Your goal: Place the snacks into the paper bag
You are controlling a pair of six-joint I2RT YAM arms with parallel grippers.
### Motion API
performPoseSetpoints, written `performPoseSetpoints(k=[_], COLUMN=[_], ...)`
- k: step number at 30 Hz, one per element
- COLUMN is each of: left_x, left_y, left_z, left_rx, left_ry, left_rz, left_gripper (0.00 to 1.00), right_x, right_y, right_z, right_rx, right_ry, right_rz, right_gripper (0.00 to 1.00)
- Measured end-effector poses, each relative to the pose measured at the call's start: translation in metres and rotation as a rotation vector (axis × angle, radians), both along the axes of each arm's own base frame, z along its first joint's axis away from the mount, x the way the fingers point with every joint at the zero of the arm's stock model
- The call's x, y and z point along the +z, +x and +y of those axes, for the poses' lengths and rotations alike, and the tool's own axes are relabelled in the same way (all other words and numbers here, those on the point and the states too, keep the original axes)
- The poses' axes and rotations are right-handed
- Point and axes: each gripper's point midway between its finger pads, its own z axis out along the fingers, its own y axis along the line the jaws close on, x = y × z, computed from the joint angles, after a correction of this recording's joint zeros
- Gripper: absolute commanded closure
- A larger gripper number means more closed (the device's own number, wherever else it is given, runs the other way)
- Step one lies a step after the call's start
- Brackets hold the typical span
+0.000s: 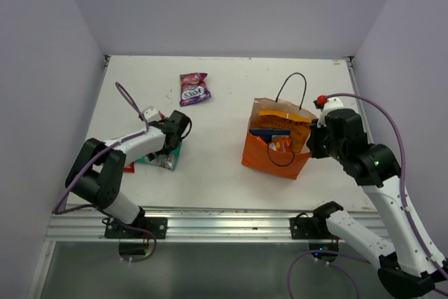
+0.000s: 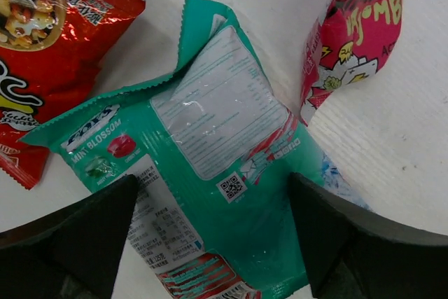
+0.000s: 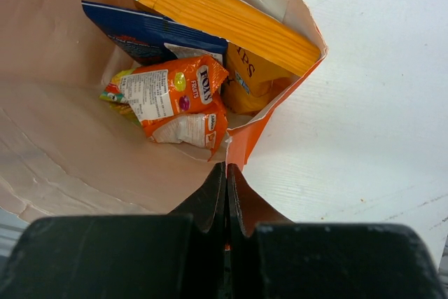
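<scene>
The orange paper bag (image 1: pixel 269 157) stands open right of centre. My right gripper (image 1: pixel 312 139) is shut on its right rim (image 3: pixel 241 146), the jaws pinching the paper edge. Inside lie an orange-green packet (image 3: pixel 178 96), a dark blue one (image 3: pixel 150 36) and an orange-yellow one (image 3: pixel 210 12). My left gripper (image 1: pixel 175 133) hangs open just above a teal-green packet (image 2: pixel 224 152), one finger (image 2: pixel 77 236) on each side of it. A red packet (image 2: pixel 49 40) lies beside it, and a pink one (image 2: pixel 357 33) on the other side. A purple-pink packet (image 1: pixel 194 89) lies farther back.
The bag's black cord handle (image 1: pixel 292 85) arches over its far side, and another loops down its front (image 1: pixel 280 155). White walls close in the table (image 1: pixel 224 180) on the left, back and right. A metal rail (image 1: pixel 210 225) runs along the near edge.
</scene>
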Motion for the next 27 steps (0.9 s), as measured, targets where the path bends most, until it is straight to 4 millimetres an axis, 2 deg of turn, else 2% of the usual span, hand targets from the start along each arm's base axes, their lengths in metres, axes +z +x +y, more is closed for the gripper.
performPoseSetpoints(k=[1,2,3,9,10,12,14,16,17,19,21,23,24,26,27], left_x=[-0.003,-0.004,-0.003,0.006,0.011,0.035,0.089,0.162,0.195,0.270,0.328,0.360,0.365,0.360,0.349], left_y=[0.000,0.001,0.002,0.006,0.007,0.011,0.028,0.043,0.046,0.041,0.027,0.013,0.007,-0.005,-0.011], left_z=[0.000,-0.001,-0.001,-0.007,-0.012,-0.032,-0.080,-0.144,-0.167,-0.219,-0.257,-0.289,-0.305,-0.345,-0.367], left_rx=[0.000,-0.003,-0.013,-0.051,-0.065,-0.140,-0.292,-0.464,-0.527,-0.686,-0.820,-0.938,-0.990,-1.093,-1.143], left_ry=[-0.004,-0.012,-0.007,-0.021,-0.036,-0.062,-0.135,-0.271,-0.329,-0.463,-0.573,-0.638,-0.659,-0.679,-0.684], left_rz=[0.004,0.000,-0.003,-0.022,-0.029,-0.063,-0.185,-0.364,-0.441,-0.603,-0.723,-0.791,-0.800,-0.779,-0.751], left_gripper=[0.62,0.88,1.00,1.00,1.00,1.00,1.00,1.00,1.00,1.00,1.00,1.00,1.00,1.00,1.00], right_x=[0.000,0.000,0.000,0.000,0.000,0.000,0.000,0.000,0.000,0.000,0.000,0.000,0.000,0.000,0.000], right_y=[0.000,0.000,0.000,0.000,0.000,0.000,0.000,0.000,0.000,0.000,0.000,0.000,0.000,0.000,0.000], right_z=[0.000,0.000,0.000,0.000,0.000,0.000,0.000,0.000,0.000,0.000,0.000,0.000,0.000,0.000,0.000], right_rx=[0.001,0.000,0.000,0.000,0.000,0.002,0.002,0.003,0.003,0.003,0.003,0.003,0.003,0.003,0.003], right_ry=[0.000,-0.001,-0.001,-0.001,-0.001,-0.002,-0.002,-0.003,-0.003,-0.003,-0.003,-0.003,-0.002,-0.002,-0.001], right_rz=[0.000,0.000,0.000,0.000,0.000,0.000,0.000,0.000,0.000,0.001,0.000,0.000,0.000,0.000,-0.001], right_gripper=[1.00,1.00,1.00,1.00,1.00,1.00,1.00,1.00,1.00,1.00,1.00,1.00,1.00,1.00,1.00])
